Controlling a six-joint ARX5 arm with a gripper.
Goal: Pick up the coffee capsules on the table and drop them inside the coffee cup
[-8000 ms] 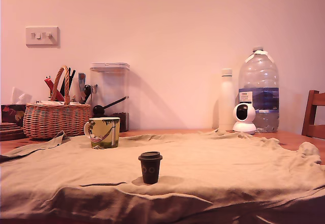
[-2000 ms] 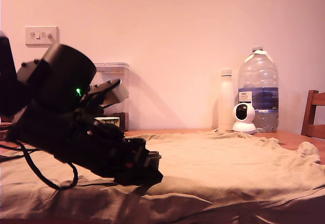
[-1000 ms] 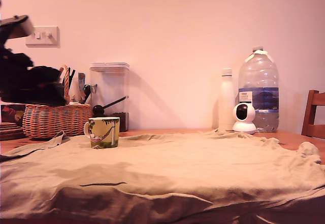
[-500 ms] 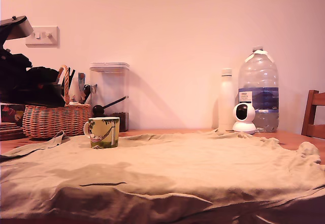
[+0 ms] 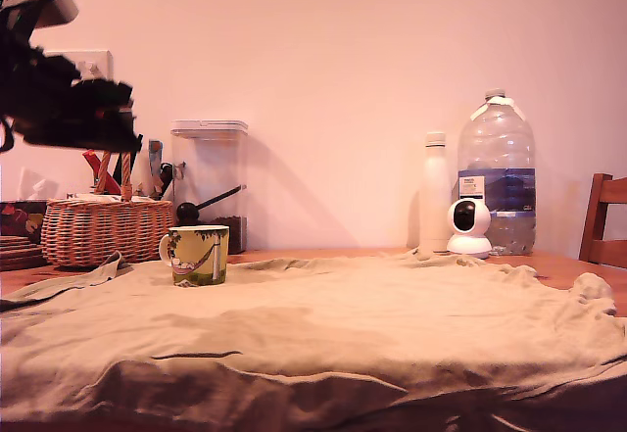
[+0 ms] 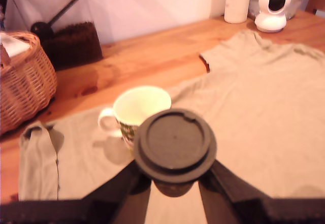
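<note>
Beige cloth (image 5: 392, 324) lay rumpled over the wooden table (image 6: 152, 56), filling the lower half of the exterior frame. On it, toward the exterior view's left, stood the yellow-green coffee cup (image 5: 196, 255), its pale handle turned to that view's left. The gripper (image 6: 172, 183) hung in the upper left of the exterior frame, dark and blurred, above the level of the cup and in front of the wall switch (image 5: 90, 62). In the wrist view its two black fingers (image 6: 124, 183) were clamped on the body of the dark coffee capsule (image 6: 175, 145), which was held off the cloth; the capsule's wide flat rim covered part of the cup's mouth in that picture, so only the far rim and pale inside showed.

Behind the cup, a wicker basket (image 5: 96, 231) holding utensils sat at the left edge of the exterior frame, partly crossed by the arm. Just beside it stood a clear lidded canister (image 5: 210, 182) with a black long-handled scoop (image 5: 201, 207) leaning against it. Well apart, toward the right of the frame, stood a white bottle (image 5: 435, 192), a small white camera (image 5: 468, 228) and a large water jug (image 5: 498, 172). A wooden chair back (image 5: 604, 221) showed at the right edge.
</note>
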